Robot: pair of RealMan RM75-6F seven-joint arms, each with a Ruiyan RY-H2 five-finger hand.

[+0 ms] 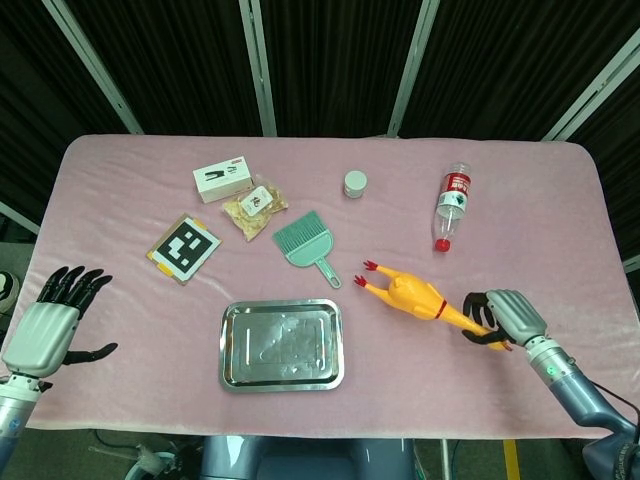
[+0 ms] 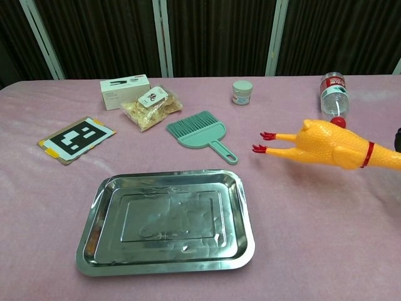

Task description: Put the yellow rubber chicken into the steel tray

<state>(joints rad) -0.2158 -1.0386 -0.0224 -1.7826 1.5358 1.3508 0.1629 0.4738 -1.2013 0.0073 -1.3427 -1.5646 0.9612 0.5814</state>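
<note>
one yellow rubber chicken (image 1: 412, 296) gripped at its head end by right hand (image 1: 505, 318), raised beside rectangular steel tray (image 1: 282, 344), left hand (image 1: 48, 326) empty, fingers spread

Rectangular steel tray (image 2: 166, 259): polished metal, mirror-glossy, faint scuffs on floor. Yellow rubber chicken (image 2: 329, 146): pimpled, slightly shiny rubber. Pink table cloth (image 2: 313, 238): soft, matt, plush nap. Teal plastic hand brush (image 2: 198, 134): smooth matt plastic. Clear plastic bottle (image 1: 451, 203): glossy. White cardboard box (image 2: 124, 91): matt paper.
</note>
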